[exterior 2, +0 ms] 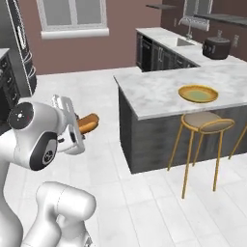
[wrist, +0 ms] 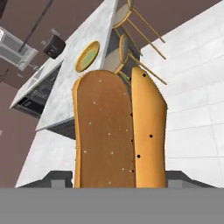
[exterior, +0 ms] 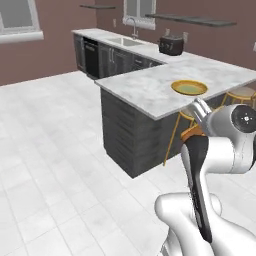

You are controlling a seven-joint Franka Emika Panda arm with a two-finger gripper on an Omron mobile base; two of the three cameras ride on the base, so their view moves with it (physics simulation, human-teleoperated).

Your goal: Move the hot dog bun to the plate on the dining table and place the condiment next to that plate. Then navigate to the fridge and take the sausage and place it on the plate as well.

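Hot dog bun (exterior 2: 88,123) sits clamped in the end effector (exterior 2: 77,126), its lengthwise split visible in the hand view.

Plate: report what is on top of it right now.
Nothing lies on the plate; its darker centre is bare. It sits on the dining table. The bun is in the gripper, away from the table. In the hand view the bun covers the table's near edge.
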